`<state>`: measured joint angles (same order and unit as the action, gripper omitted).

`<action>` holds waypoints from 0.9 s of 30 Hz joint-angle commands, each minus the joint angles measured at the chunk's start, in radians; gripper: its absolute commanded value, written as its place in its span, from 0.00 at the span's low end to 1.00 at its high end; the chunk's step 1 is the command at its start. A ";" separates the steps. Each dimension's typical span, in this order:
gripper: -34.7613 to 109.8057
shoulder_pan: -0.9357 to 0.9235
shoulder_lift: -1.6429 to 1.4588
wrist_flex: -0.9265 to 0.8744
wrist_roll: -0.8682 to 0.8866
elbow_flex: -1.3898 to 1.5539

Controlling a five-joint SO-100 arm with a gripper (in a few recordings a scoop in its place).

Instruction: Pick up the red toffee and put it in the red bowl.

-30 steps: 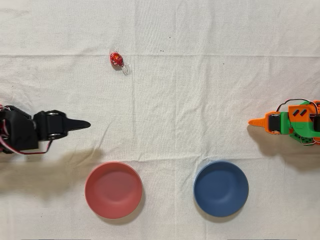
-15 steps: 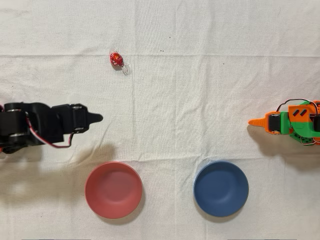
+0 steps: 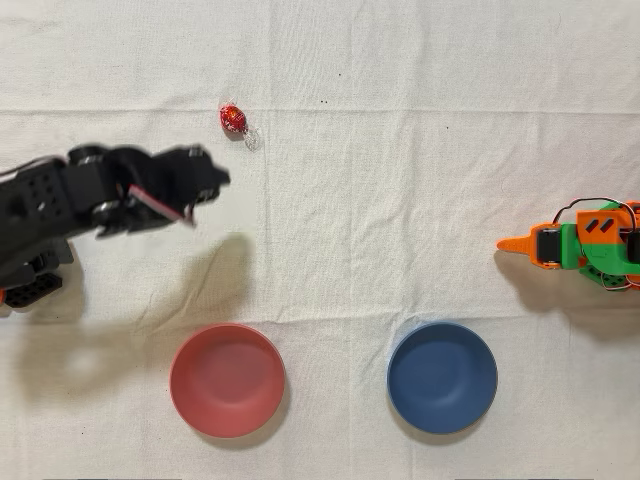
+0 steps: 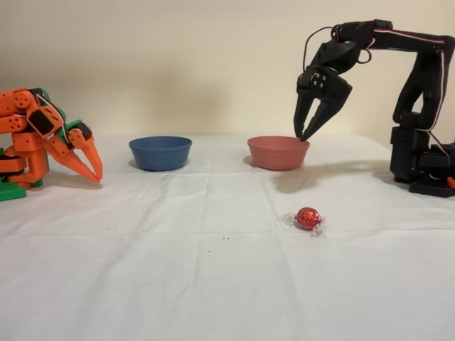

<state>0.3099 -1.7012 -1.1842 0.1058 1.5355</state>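
The red toffee lies on the white cloth, its clear twisted end pointing down-right; in the fixed view the red toffee sits in front of the bowls. My black gripper hovers raised, just below and left of the toffee in the overhead view. Seen from the side, the gripper points down, high above the cloth, its tips together and nothing between them. The red bowl is empty near the bottom edge of the overhead view; from the side the red bowl stands behind the toffee.
A dark blue bowl sits to the right of the red one in the overhead view, and the blue bowl is on the left from the side. The idle orange arm rests at the right edge.
The black arm has swung up the overhead picture, bringing its gripper from beside the red bowl's level to close below the toffee. Toffee and bowls have not moved.
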 commanded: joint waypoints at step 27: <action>0.26 0.244 0.190 0.178 -0.302 -0.118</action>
<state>0.5369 -1.4803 -1.0554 -0.2102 1.4067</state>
